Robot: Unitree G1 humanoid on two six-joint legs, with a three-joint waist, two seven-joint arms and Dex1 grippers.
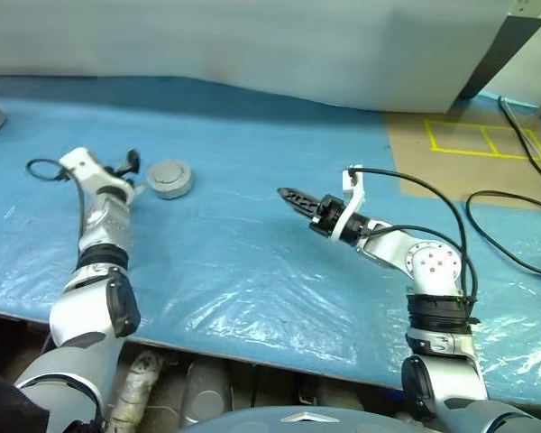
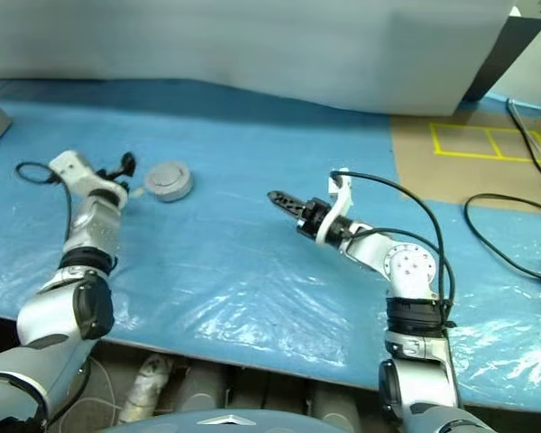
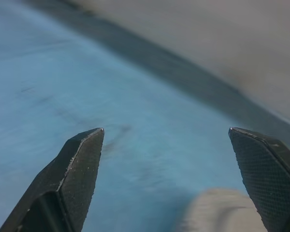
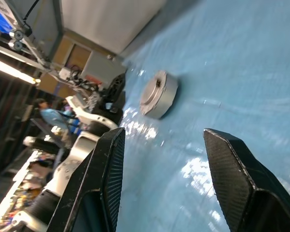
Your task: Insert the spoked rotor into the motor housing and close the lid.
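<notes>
The motor housing [image 1: 169, 179] sits on the blue plastic sheet [image 1: 252, 262] with the lid [image 1: 169, 171] shut flat on top, a plain grey disc facing up, so the spoked rotor can't be made out. Just beside it, on its left, there's the left gripper [image 1: 126, 165], fingers spread wide with nothing between them, close to the casing but apart from it. From the left wrist you get both black fingers [image 3: 82, 169] standing far apart over blue sheet, a blurred pale rounded shape low between them. Over in the middle of the table the right gripper [image 1: 288, 195] hangs above the sheet, pointing across towards the housing, well apart from it; its jaws stand parted and empty, and the right wrist camera looks straight between them at the closed casing lying on the sheet. Black cables [image 1: 505, 225] trail over the far right, near a brown board with yellow tape [image 1: 482, 140]
</notes>
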